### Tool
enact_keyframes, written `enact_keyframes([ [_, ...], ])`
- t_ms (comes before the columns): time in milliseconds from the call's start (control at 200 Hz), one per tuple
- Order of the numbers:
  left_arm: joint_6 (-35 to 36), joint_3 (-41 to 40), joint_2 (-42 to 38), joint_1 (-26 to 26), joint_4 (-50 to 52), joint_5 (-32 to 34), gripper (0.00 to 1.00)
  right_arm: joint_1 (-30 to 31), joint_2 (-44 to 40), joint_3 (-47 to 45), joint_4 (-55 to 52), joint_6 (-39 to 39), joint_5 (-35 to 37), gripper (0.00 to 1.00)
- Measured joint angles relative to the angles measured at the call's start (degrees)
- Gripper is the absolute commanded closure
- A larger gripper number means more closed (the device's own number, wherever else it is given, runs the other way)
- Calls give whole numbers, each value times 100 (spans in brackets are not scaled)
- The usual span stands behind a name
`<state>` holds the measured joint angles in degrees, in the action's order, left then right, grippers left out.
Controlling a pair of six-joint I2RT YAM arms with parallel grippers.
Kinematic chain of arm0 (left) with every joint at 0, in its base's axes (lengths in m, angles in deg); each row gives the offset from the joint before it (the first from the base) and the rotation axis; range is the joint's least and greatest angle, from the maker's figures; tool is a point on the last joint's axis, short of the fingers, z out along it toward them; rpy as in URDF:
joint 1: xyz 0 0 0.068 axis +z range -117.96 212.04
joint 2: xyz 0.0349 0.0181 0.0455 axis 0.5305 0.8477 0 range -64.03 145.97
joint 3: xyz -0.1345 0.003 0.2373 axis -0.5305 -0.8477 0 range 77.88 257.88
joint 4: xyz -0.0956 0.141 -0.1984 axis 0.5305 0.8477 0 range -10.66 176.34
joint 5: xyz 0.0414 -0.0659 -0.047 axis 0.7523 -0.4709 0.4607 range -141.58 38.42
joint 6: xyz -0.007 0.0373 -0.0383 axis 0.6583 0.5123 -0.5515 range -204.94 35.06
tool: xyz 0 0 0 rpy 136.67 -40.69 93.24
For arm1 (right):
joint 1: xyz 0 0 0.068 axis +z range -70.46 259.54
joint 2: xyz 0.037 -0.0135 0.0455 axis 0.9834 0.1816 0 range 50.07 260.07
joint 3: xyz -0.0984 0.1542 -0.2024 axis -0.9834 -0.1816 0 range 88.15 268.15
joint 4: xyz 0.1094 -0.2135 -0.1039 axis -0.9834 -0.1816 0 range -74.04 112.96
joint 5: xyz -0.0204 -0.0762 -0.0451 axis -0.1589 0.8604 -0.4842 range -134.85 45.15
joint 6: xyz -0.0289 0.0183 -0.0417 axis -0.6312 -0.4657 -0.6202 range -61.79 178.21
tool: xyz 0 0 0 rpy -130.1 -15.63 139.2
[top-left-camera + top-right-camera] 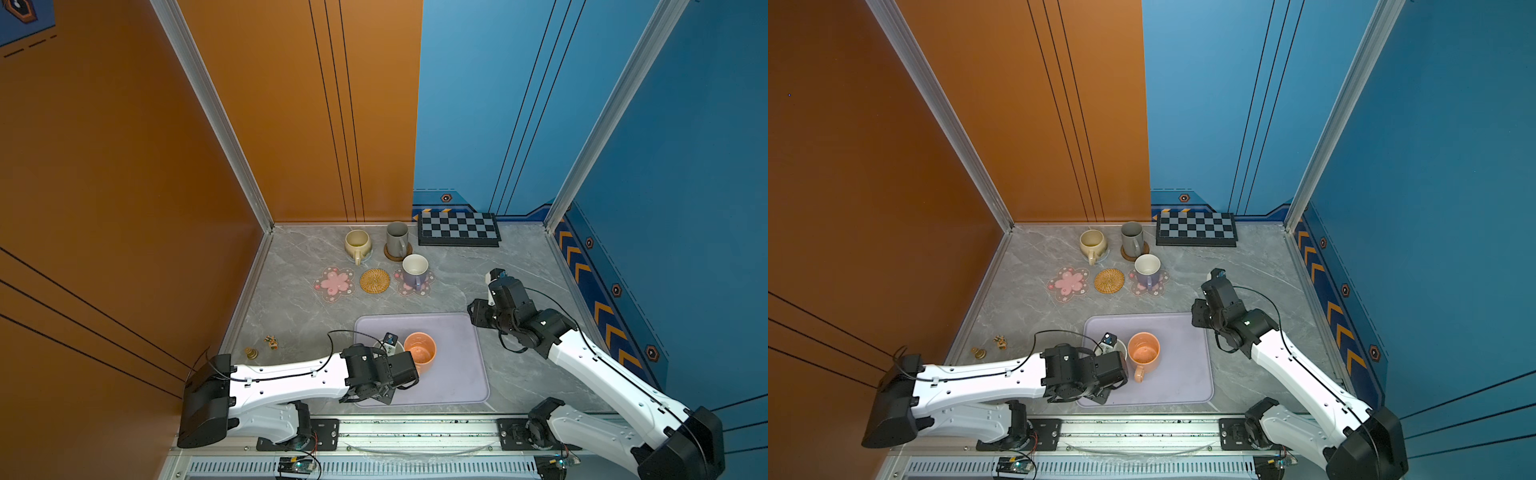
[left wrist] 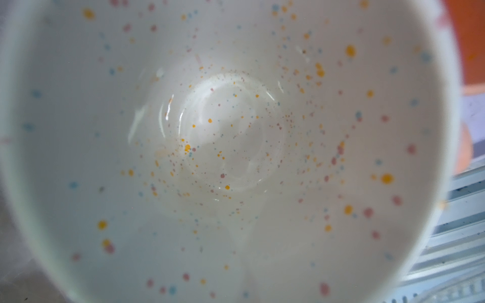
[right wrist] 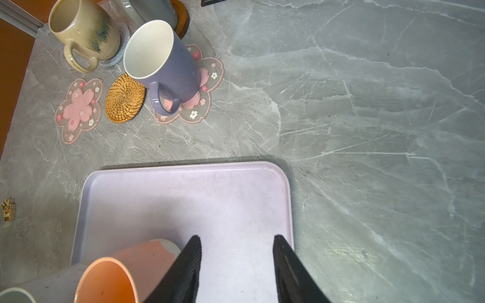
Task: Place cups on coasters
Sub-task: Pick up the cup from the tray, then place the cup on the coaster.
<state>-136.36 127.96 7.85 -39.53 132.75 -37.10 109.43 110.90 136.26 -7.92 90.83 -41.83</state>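
On the lavender tray stand the orange cup and the white speckled cup. My left gripper is shut on the speckled cup's rim; the left wrist view looks straight down into that cup, and the fingers are hidden. The beige cup sits on the grey spiral coaster. The tall grey cup is on the brown disc, the lavender cup on a pink flower coaster. Another pink flower coaster and the rattan coaster are bare. My right gripper hangs open over the tray's far right corner.
A black-and-grey checkered board lies flat by the back wall. Two small figurines lie near the left wall. Orange and blue walls close in the marble table on three sides.
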Motion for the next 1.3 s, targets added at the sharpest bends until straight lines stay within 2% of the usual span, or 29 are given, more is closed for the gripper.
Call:
enact_keyframes([
  [300,389,407,-533,975,385,81,100,-109,4,0,0,-131,-4,53],
  [911,2166,1482,-426,3960,664,181,100,-284,192,286,2,-317,-22,53],
  [1061,2511,1661,-122,4422,643,105,100,-286,337,339,2,-313,-22,53],
  [1301,2817,1875,240,4839,568,-63,100,-291,684,717,4,-302,-22,54],
])
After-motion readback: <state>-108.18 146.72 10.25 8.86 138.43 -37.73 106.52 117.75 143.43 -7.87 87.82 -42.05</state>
